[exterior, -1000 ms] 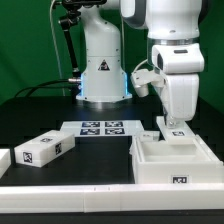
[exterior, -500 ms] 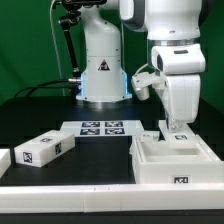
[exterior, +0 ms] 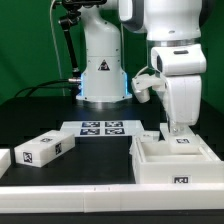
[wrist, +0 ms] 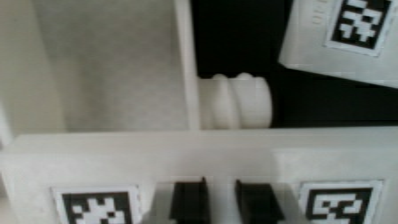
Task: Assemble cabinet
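Note:
The cabinet [exterior: 172, 165] is a large white box at the front on the exterior view's right, with a tag on its front face. My gripper [exterior: 178, 128] stands upright over its far wall. In the wrist view my gripper [wrist: 221, 203] has its two dark fingers [wrist: 187, 203] close together, with a strip of the white board it holds between them and a tag on each side. A white round knob [wrist: 237, 100] lies outside the box. A smaller white tagged piece [exterior: 46, 149] lies on the exterior view's left.
The marker board [exterior: 102, 128] lies flat in the middle, before the arm's base [exterior: 104, 75]. A small white tagged piece [exterior: 151, 133] sits just behind the cabinet; it also shows in the wrist view [wrist: 347, 40]. Another white piece [exterior: 4, 160] is at the left edge.
My gripper has shifted slightly toward the exterior view's right and a little lower at the cabinet's far wall. The loose pieces have not moved.

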`<state>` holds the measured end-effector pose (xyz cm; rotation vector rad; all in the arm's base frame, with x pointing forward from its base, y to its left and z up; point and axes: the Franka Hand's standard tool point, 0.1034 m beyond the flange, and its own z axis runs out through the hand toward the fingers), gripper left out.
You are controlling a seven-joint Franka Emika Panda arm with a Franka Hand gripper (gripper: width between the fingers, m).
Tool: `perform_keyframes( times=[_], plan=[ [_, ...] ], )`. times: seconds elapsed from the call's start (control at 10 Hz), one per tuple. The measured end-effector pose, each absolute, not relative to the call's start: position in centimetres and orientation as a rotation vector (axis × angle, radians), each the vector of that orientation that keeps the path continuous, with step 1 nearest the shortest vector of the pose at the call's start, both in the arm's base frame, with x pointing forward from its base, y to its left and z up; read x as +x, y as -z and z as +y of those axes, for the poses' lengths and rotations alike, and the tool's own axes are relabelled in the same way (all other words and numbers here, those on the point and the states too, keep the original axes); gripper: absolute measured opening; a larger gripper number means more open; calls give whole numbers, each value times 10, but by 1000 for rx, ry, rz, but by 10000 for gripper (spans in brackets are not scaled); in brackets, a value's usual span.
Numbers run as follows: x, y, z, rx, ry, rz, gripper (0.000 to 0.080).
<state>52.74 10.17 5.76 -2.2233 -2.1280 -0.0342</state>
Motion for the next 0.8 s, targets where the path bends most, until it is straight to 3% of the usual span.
perform_keyframes(
  times=[0.4, 0.8],
  plan=[
    [573, -57, 98, -2258, 91, -2100, 74],
    [581, -57, 100, -2259, 94, -2096, 74]
  ],
)
